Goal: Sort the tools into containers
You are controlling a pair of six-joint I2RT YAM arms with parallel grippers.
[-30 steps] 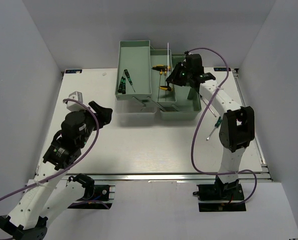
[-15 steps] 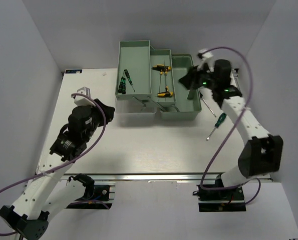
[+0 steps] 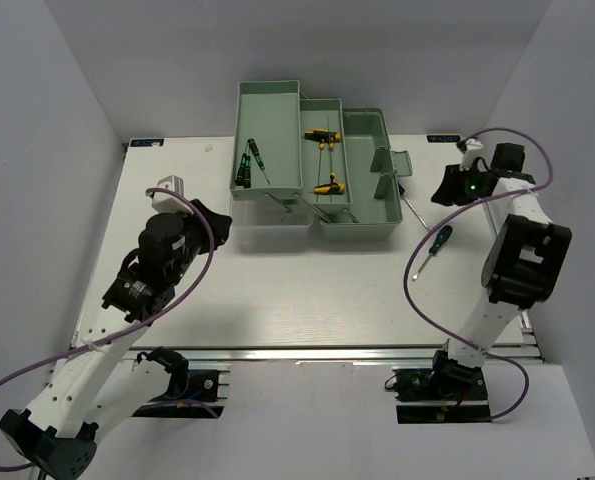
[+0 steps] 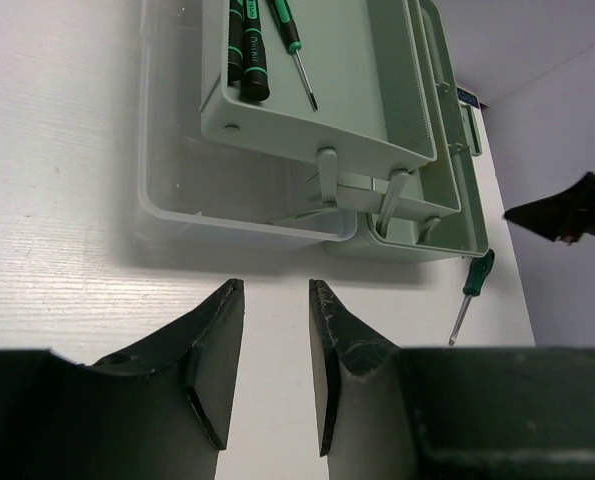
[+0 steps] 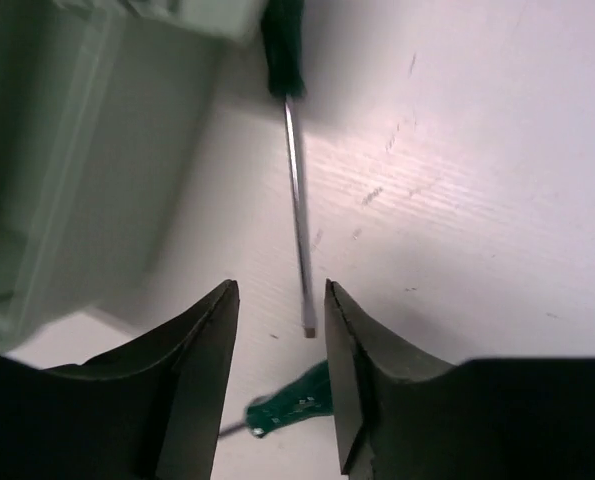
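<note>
The mint-green toolbox stands open at the back, with stepped trays (image 3: 277, 110). The left tray holds three green-black screwdrivers (image 3: 245, 165). The middle tray holds two yellow-black ones (image 3: 329, 185). A dark-handled screwdriver (image 3: 409, 205) lies on the table against the box's right side. A green-handled one (image 3: 433, 244) lies just nearer. My right gripper (image 3: 445, 190) is open and low over these two. In the right wrist view the dark one's shaft (image 5: 297, 200) ends between my open fingers (image 5: 280, 290), with the green handle (image 5: 295, 398) below. My left gripper (image 3: 212, 225) is open and empty, left of the box.
The left wrist view shows my open gripper (image 4: 275, 290) over bare table. Ahead of it are the clear lid (image 4: 177, 150), the upper tray (image 4: 367, 90), the green screwdriver (image 4: 472, 295) and the right gripper (image 4: 567, 210). Grey walls enclose the table.
My right arm has swung from above the toolbox trays out to the right and down beside the box. My left arm shifted slightly, then held still.
</note>
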